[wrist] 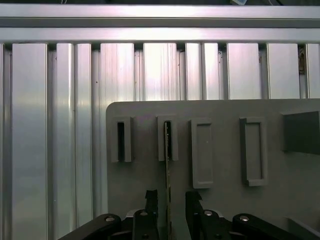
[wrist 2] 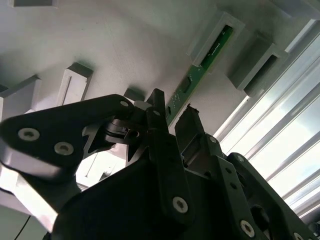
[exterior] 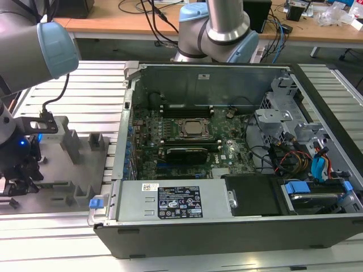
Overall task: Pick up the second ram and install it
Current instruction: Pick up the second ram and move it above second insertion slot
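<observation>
The second ram (wrist: 167,165) is a thin green strip standing on edge in a slotted grey fixture block (wrist: 168,139). In the second wrist view the second ram (wrist 2: 200,70) runs from that block down between my fingers. My gripper (wrist: 171,200) is open and straddles the strip, one black finger (wrist: 152,200) on each side with a small gap to the board. The gripper (wrist 2: 173,114) shows the same stance in the second wrist view. In the exterior view the gripper (exterior: 17,187) hangs low over the grey fixture plate (exterior: 62,170) at the exterior view's left.
Several other grey slotted blocks (wrist: 202,152) stand on the fixture plate (wrist: 225,150), which rests on ribbed aluminium rails (wrist: 50,125). The open computer case (exterior: 306,102) with its green motherboard (exterior: 147,133) lies to the exterior view's right of the plate. A second robot base (exterior: 218,28) stands behind it.
</observation>
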### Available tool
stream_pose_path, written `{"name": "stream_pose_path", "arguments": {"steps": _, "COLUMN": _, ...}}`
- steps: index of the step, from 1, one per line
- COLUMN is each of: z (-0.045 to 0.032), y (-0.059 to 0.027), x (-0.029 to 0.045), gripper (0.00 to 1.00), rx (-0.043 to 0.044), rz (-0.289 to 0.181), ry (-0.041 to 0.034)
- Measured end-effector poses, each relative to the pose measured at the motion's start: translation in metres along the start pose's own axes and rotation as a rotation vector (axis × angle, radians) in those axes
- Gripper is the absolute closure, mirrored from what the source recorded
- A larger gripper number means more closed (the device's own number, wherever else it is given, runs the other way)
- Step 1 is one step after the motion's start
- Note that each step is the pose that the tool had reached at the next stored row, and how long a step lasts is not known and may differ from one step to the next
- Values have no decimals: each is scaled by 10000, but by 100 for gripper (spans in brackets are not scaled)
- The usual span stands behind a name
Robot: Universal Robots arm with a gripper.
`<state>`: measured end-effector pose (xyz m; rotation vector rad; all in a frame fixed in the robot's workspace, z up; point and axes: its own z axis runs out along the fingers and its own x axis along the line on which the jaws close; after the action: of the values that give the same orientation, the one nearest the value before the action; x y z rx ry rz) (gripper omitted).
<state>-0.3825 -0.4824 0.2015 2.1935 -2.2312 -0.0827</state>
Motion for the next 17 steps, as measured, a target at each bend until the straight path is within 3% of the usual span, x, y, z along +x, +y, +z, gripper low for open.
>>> {"name": "stream_pose_path", "arguments": {"steps": 7, "z": 0, "y": 0, "x": -1, "gripper": 64, "rx": 0, "rz": 0, "ry": 0}}
{"name": "stream_pose_path", "arguments": {"steps": 9, "z": 0, "y": 0, "x": -1, "gripper": 84, "rx": -1, "rz": 0, "ry": 0}}
{"name": "stream_pose_path", "arguments": {"steps": 17, "z": 0, "y": 0, "x": -2, "gripper": 86, "rx": 0, "rz": 0, "ry": 0}}
